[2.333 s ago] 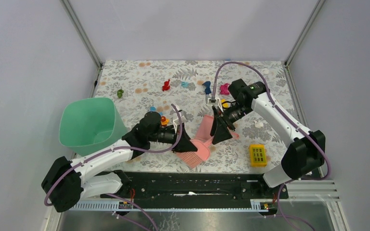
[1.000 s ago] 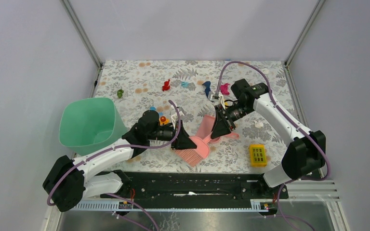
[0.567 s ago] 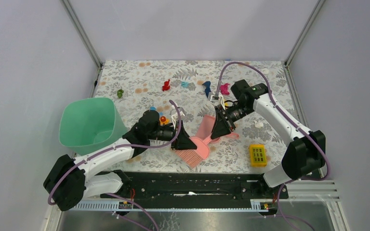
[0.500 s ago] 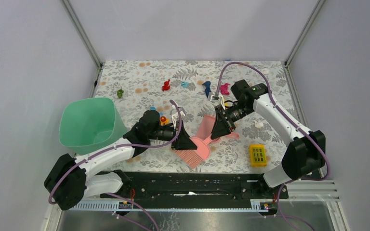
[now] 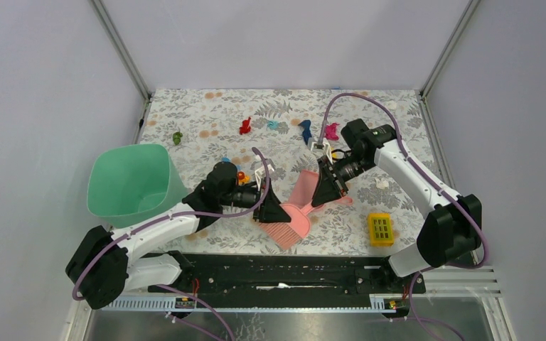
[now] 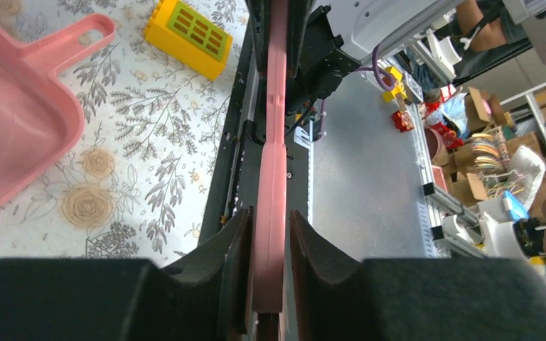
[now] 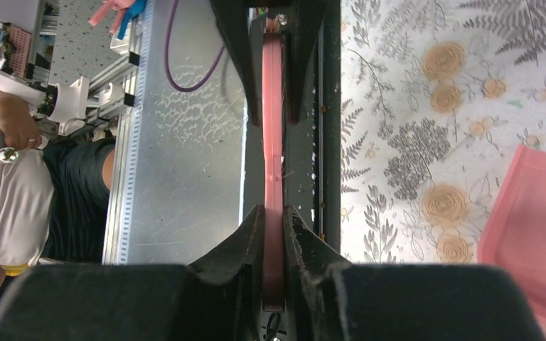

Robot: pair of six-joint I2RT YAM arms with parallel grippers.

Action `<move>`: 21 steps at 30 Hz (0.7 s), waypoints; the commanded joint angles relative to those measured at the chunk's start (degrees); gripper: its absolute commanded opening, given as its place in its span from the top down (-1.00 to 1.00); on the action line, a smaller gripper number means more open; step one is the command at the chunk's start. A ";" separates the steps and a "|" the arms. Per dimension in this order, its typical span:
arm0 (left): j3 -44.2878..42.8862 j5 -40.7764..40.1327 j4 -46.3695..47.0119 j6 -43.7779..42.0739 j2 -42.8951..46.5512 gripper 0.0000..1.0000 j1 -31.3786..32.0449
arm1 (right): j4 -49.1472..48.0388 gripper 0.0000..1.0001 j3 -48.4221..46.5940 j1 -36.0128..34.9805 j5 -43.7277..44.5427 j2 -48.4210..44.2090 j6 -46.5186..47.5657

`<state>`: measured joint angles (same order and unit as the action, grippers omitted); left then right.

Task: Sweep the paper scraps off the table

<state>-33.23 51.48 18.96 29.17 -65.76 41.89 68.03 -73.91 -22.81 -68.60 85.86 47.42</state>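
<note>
gripping brush [image 5: 286,231] in right tool, left tool opening around it, paper scraps [image 5: 244,127] beyond

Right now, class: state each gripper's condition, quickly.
Left gripper: opening around a thin pink strip, probably the brush.
Right gripper: shut on a thin pink piece; the brush's handle.

From above, your left gripper [image 5: 277,213] covers the edge of the pink brush's head; the bristles and part of the handle show. Your right gripper [image 5: 325,199] hides part of the pink dustpan [image 5: 300,192]. At the right wrist, a pink strip [image 7: 273,142] sits clamped edge-on, its near end buried, and it is the brush's handle. The dustpan runs off the edge of both wrist views. The paper scraps [image 5: 244,127] are too small to show shape.
</note>
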 commanded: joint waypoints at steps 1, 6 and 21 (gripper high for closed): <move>-4.79 -4.96 -8.24 -6.93 -0.14 0.17 -0.37 | -1.69 1.00 -0.68 1.28 3.96 -1.86 -4.99; -9.30 -15.94 -17.69 -11.79 1.62 -0.14 -0.34 | -9.97 1.00 -4.31 11.53 12.92 -3.21 -17.66; -30.62 -59.98 -26.63 -2.85 -22.03 -0.20 19.11 | -51.13 1.00 17.33 27.66 64.71 -26.81 -47.07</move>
<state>-57.12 6.46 -7.51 22.22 -79.85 57.28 33.93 -65.21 4.40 -25.50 65.58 9.26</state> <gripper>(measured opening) 0.599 0.174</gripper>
